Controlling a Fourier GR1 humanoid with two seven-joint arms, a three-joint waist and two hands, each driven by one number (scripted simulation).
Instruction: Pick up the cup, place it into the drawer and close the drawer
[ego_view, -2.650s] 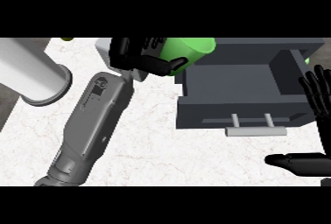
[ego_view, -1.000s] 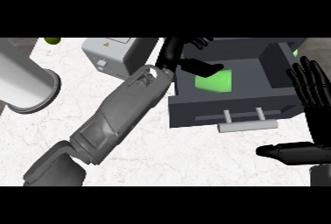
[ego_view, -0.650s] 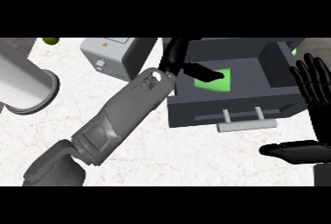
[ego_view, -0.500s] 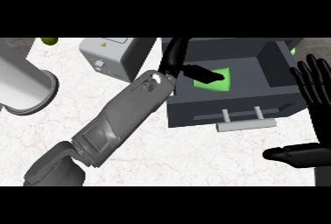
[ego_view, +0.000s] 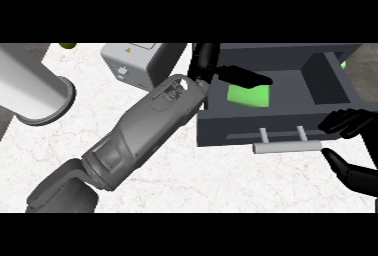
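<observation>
The green cup (ego_view: 247, 95) lies inside the open dark grey drawer (ego_view: 221, 127), near its left wall. My left hand (ego_view: 210, 62) hangs over the drawer's left rear corner, fingers (ego_view: 247, 77) stretched out straight just above the cup and not curled round it. The grey left forearm runs diagonally from the lower left up to the drawer. My right hand (ego_view: 348, 124) shows at the right edge, beside the drawer's front right corner, open, with its thumb (ego_view: 353, 172) lower down. The drawer's pale handle (ego_view: 288, 146) faces me.
A large grey cylinder (ego_view: 37, 87) stands at the left. A light grey box (ego_view: 136, 62) sits behind the left forearm. A small green thing (ego_view: 68, 45) lies at the back left, another green bit (ego_view: 343, 64) beyond the drawer's right wall. White marble counter (ego_view: 221, 185) lies in front.
The left hand has carried the cup over the drawer and let it go; the cup now lies inside. The right hand has dropped lower, nearer the drawer's front.
</observation>
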